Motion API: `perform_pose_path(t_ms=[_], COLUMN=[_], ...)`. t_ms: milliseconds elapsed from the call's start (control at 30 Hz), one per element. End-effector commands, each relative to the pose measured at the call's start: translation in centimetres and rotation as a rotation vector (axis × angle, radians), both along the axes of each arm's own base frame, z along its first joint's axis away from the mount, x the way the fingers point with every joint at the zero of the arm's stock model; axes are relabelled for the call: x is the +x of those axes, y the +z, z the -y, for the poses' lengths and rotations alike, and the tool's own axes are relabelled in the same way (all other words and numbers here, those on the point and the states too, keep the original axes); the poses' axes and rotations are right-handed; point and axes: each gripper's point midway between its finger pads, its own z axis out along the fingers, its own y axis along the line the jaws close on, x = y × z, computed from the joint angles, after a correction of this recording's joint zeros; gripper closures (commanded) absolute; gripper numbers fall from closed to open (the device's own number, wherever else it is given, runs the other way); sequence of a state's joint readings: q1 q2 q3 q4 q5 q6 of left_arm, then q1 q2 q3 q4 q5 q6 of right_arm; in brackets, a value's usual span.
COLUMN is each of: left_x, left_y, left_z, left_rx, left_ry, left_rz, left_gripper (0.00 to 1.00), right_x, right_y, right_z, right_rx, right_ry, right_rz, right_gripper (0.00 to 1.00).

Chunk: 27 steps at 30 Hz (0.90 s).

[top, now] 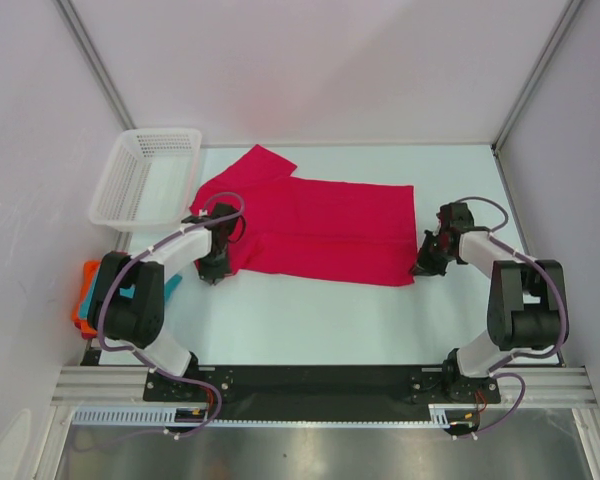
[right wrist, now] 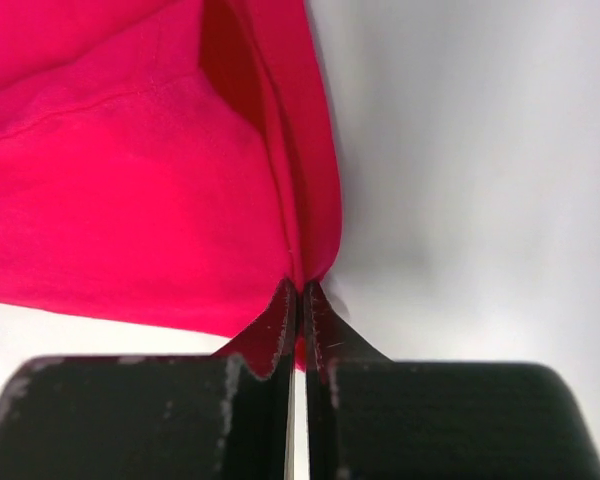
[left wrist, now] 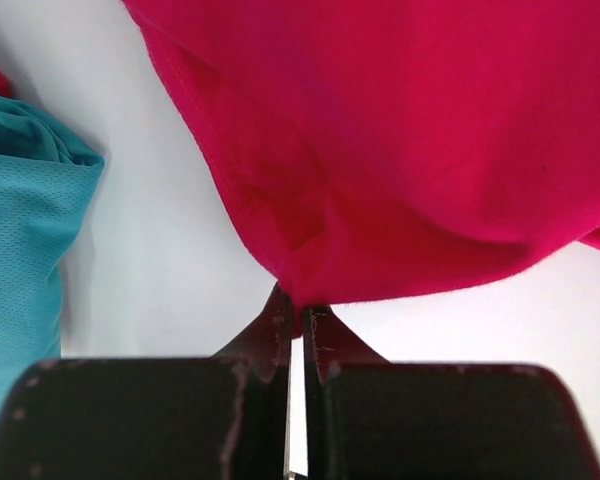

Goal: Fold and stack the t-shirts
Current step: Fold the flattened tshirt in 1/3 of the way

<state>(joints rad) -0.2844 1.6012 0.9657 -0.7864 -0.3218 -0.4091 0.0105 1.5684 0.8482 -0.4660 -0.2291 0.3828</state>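
Observation:
The crimson-pink t-shirt (top: 320,228) lies spread across the middle of the white table, one sleeve pointing to the far left. My left gripper (top: 212,268) is shut on its near left corner; in the left wrist view the cloth (left wrist: 400,150) is pinched between my jaws (left wrist: 302,312). My right gripper (top: 424,266) is shut on its near right corner, the fabric (right wrist: 130,180) clamped at the fingertips (right wrist: 302,292). The teal t-shirt (top: 130,290) and the orange t-shirt (top: 83,300) lie bunched at the left table edge; the teal one shows in the left wrist view (left wrist: 25,220).
A white plastic mesh basket (top: 148,175) stands at the far left corner of the table. White enclosure walls ring the table. The black rail with the arm bases (top: 320,385) runs along the near edge.

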Motion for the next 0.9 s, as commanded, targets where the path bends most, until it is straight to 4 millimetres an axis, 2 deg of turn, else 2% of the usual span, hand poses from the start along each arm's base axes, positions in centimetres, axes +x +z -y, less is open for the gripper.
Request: perform_pose_path(t_ms=[0,267,367,700,733,800,833,867], left_x=[1.7,2.2,2.4,2.2,2.1,2.0,1.9,1.8], left_y=[1.2,2.8,3.0,3.4,3.5,3.9,4.0,4.3], left_z=[-0.1,-2.6,-3.3,-3.8,-3.7,-3.7,-3.7,-3.7], left_rx=[-0.027,-0.014,-0.013,-0.023,-0.029,-0.033,-0.031,-0.031], left_ry=[0.002,0.033,0.04,0.064,0.066,0.075,0.079,0.08], left_rz=[0.048,0.078,0.081,0.086,0.089,0.093,0.095,0.098], left_gripper=[1.0,1.0,1.0,1.0,1.0,0.93,0.86,0.67], right_x=[1.5,1.5,1.3,0.7,0.7,0.5,0.4,0.4], right_y=[2.1,4.6,4.6,3.9,3.8,3.7,3.7,3.7], right_z=[2.5,7.9,8.6,8.9,8.8,8.5,8.3,8.2], right_rx=[-0.032,-0.099,-0.112,-0.1,-0.096,-0.079,-0.073,-0.064], right_ry=[-0.075,-0.28,-0.309,-0.326,-0.322,-0.314,-0.311,-0.31], right_rz=[0.098,0.184,0.188,0.16,0.154,0.14,0.137,0.135], right_gripper=[1.0,1.0,1.0,1.0,0.97,0.8,0.78,0.76])
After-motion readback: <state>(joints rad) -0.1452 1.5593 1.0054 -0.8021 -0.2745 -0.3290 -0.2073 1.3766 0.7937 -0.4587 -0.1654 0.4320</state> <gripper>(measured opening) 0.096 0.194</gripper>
